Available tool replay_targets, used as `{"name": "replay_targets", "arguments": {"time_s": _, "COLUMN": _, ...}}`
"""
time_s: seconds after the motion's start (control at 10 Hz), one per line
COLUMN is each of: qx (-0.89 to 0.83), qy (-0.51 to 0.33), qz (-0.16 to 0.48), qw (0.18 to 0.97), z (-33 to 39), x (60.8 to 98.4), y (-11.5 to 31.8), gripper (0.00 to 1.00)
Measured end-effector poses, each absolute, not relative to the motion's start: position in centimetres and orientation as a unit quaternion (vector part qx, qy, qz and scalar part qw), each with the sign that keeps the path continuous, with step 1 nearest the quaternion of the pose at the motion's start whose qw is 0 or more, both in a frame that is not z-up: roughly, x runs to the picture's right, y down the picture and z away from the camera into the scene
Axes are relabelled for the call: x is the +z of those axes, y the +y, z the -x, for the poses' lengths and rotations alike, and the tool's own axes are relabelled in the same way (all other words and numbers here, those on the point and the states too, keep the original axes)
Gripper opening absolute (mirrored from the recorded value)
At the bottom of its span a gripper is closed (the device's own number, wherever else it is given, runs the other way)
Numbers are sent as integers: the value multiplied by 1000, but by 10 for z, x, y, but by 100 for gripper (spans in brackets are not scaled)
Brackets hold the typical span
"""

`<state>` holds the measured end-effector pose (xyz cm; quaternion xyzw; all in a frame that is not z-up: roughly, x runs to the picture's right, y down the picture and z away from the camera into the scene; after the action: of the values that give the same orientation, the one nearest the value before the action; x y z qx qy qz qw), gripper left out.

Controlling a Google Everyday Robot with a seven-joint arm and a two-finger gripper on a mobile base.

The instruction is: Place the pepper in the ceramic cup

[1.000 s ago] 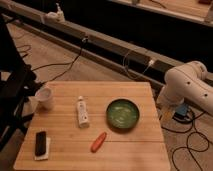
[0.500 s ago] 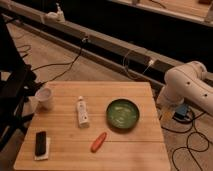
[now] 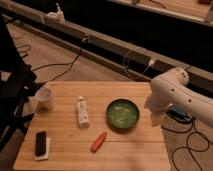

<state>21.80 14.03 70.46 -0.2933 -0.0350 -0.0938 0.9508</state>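
Note:
The orange-red pepper [image 3: 98, 142] lies on the wooden table [image 3: 65, 160], near the front centre, just below and left of the green bowl. The white ceramic cup [image 3: 44, 98] stands upright at the table's left edge, far from the pepper. My white arm [image 3: 172, 95] reaches in from the right. Its gripper [image 3: 155, 119] hangs at the table's right edge, beside the bowl and well away from both pepper and cup. It holds nothing that I can see.
A wide green bowl [image 3: 123, 113] sits right of centre. A white tube lies between cup and bowl. A black object on a white pad [image 3: 41, 145] lies at the front left. Cables run across the floor behind.

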Motion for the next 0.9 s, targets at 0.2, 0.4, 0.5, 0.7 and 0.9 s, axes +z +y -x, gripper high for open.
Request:
{"name": "replay_targets", "arguments": {"time_s": 0.2, "qx": -136, "qy": -78, "qz": 297, "qw": 942, "z": -171, "x": 714, "y": 153, "gripper": 65}}
{"name": "replay_targets", "arguments": {"time_s": 0.4, "qx": -182, "qy": -140, "qz": 302, "qw": 925, "z": -103, "x": 714, "y": 170, "gripper": 65}}
{"name": "replay_targets", "arguments": {"time_s": 0.5, "qx": -206, "qy": -170, "qz": 300, "qw": 916, "z": -72, "x": 708, "y": 176, "gripper": 65}}
{"name": "replay_targets", "arguments": {"time_s": 0.7, "qx": -237, "qy": -202, "qz": 291, "qw": 905, "z": -44, "x": 697, "y": 180, "gripper": 65}}
{"name": "replay_targets", "arguments": {"time_s": 0.9, "qx": -236, "qy": -202, "qz": 291, "qw": 905, "z": -44, "x": 697, "y": 180, "gripper": 65}}
